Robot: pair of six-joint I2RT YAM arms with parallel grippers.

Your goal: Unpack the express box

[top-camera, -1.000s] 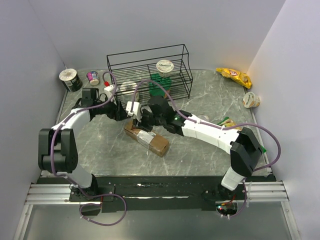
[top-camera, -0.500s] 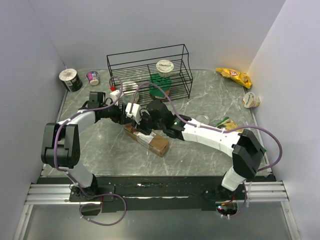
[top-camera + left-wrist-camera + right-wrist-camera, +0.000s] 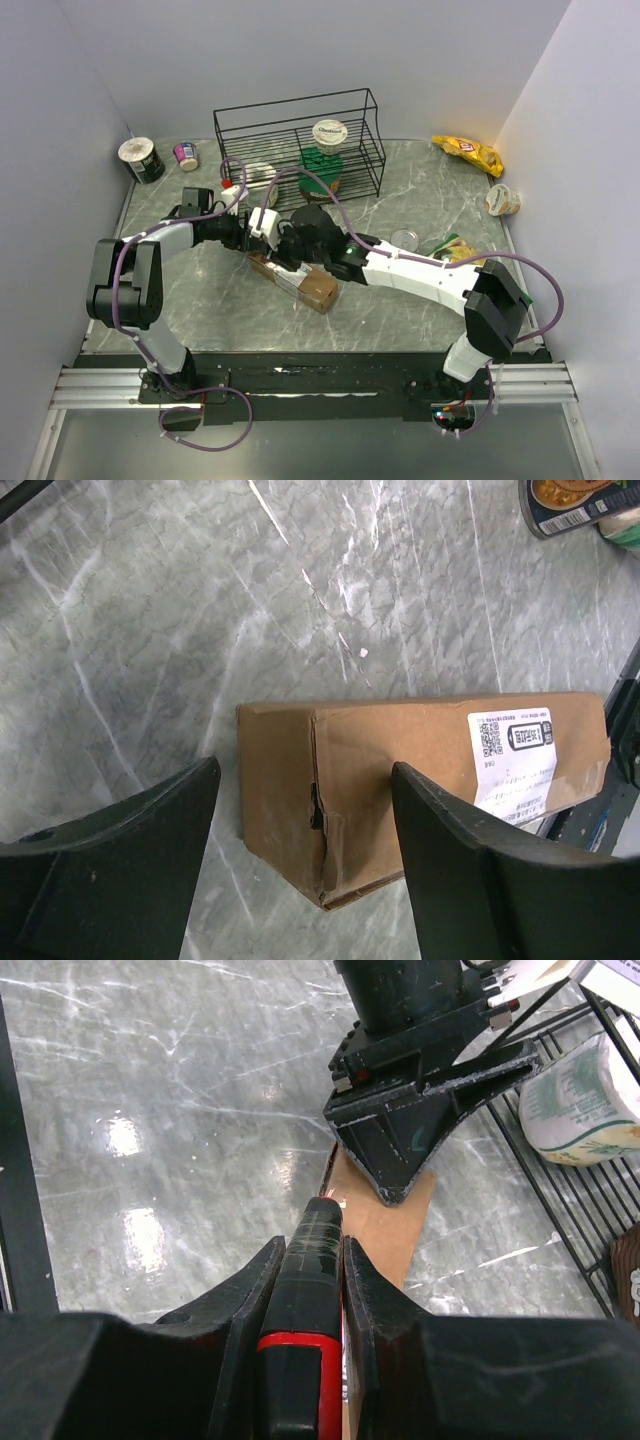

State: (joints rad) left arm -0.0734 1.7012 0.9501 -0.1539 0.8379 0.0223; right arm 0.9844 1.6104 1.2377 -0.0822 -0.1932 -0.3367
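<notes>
The box (image 3: pixel 400 780) should be pinned by the open left pincer (image 3: pixel 302 780) astride its end, then slit with the tool (image 3: pixel 310 1295) gripped in the right pincer (image 3: pixel 312 1247).

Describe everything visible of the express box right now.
The express box is a long, narrow brown cardboard carton, closed, flat on the marble table. A white label with a QR code sits on its top face. One end corner is crumpled. The open left tool straddles that end; a black-and-red implement in the right tool points at its top.
</notes>
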